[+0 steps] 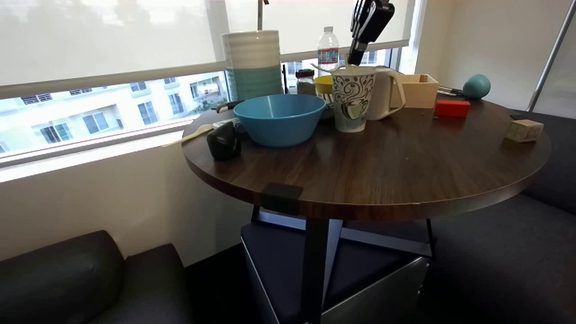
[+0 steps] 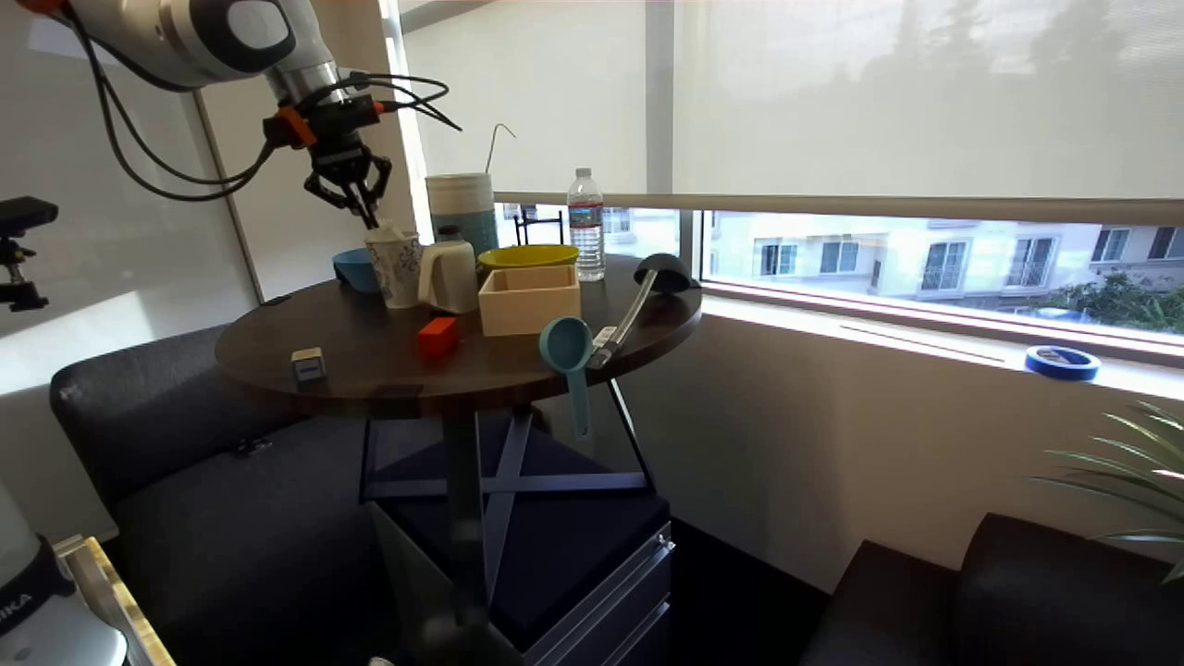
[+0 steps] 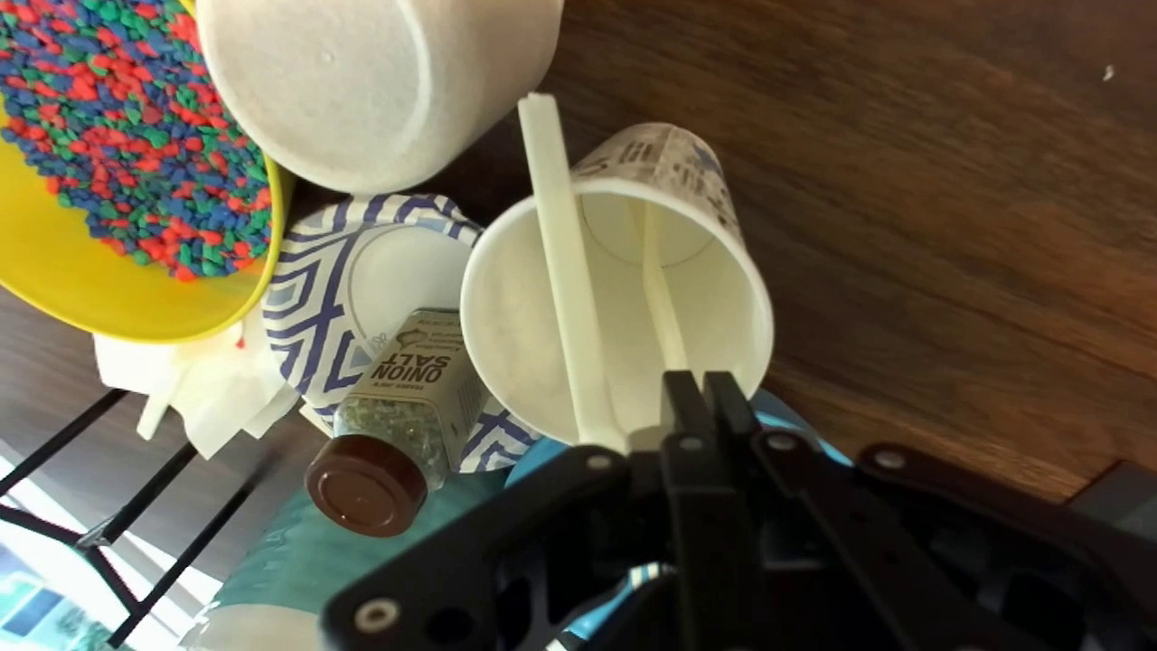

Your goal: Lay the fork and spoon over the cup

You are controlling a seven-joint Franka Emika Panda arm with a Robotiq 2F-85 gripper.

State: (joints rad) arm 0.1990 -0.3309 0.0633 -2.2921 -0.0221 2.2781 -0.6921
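Observing from my remote station, I am finding the patterned cup (image 1: 353, 101) standing upright on the round wooden table (image 1: 427, 171), just beside the blue bowl (image 1: 279, 128) and next to a cream mug (image 2: 455, 277). One pale utensil (image 3: 562, 244) is lying across the cup's mouth, a straight end projecting past the rim; its opposite end is partly hiding behind the gripper (image 3: 702, 380). A second pale utensil (image 3: 662, 298) is slanting up from inside the cup, its top passing out of sight behind the gripper. I am not making out which utensil is which. I am holding the gripper right at the rim, its jaws pointing down and closed together; whether they are pinching the second utensil, I am unable to say. Nearby, an onion salt jar (image 3: 414, 389) is standing upright, and a yellow bowl (image 3: 117, 307) is holding red, blue and green bits. A red block (image 2: 437, 338) is resting near a wooden box (image 2: 530, 314).
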